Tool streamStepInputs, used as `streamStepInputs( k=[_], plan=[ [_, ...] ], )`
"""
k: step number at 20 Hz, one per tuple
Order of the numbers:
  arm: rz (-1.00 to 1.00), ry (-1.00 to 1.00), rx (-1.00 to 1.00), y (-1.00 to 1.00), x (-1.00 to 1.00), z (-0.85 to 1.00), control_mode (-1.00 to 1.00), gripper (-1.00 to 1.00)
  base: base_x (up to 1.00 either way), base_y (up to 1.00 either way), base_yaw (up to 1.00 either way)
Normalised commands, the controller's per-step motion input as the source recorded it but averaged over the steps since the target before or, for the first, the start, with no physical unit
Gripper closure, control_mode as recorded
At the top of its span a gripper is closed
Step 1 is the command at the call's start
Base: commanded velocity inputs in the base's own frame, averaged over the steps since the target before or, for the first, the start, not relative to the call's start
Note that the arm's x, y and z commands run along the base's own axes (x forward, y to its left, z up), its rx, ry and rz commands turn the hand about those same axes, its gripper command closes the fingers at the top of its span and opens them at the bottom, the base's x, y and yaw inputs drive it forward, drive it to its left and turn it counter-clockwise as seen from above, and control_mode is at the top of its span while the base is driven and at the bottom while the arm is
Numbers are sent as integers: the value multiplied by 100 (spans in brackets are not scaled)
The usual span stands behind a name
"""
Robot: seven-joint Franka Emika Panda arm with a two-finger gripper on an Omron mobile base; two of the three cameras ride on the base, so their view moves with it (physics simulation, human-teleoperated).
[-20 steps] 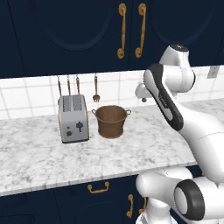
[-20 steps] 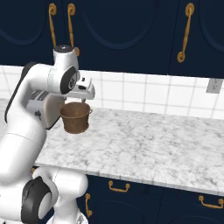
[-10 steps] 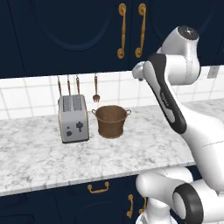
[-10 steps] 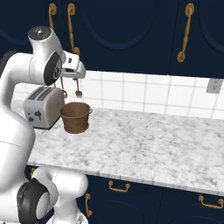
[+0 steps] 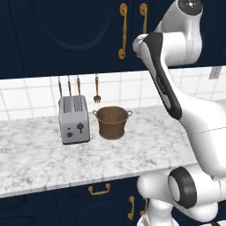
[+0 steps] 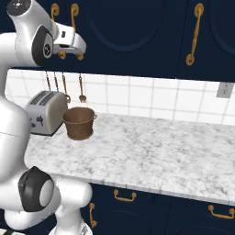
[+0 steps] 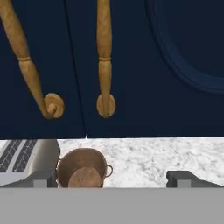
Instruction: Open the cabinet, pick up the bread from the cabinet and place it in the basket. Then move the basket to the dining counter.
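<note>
The gripper is spread wide, with nothing between its two dark fingertips; the tips rise at the lower edge of the hand view, well apart. In the right base view the gripper is raised in front of the cabinet, near the two brass handles at the meeting line of the doors.

The hand view gives the close detail: the lower ends of the two brass handles stand on either side of the door seam, each ending in a round foot. Both doors sit flush; the cabinet is shut. Below them, the same view looks down into the basket, showing its brown interior and one small side handle. The bread cannot be made out in any view.

The left base view shows the arm's white links in front of the cabinet, covering part of the right-hand handle, while the left-hand handle is clear. The basket stands upright on the marble worktop, mouth upward, its two side handles pointing left and right along the counter. It is just beside the toaster, apart from it.

The right base view shows the basket from the other side, to the right of the toaster, and below the utensils hung on the white tiled wall. The cabinet handles run vertically, long axis up and down.
</note>
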Motion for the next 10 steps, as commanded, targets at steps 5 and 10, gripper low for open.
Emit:
streamStepInputs(
  k=[5, 10],
  plan=[
    [-8, 0, 3, 0, 42, 71, -100, -100, 0, 0, 0],
    [-7, 3, 16, 0, 59, 3, -100, -100, 0, 0, 0]
  ],
)
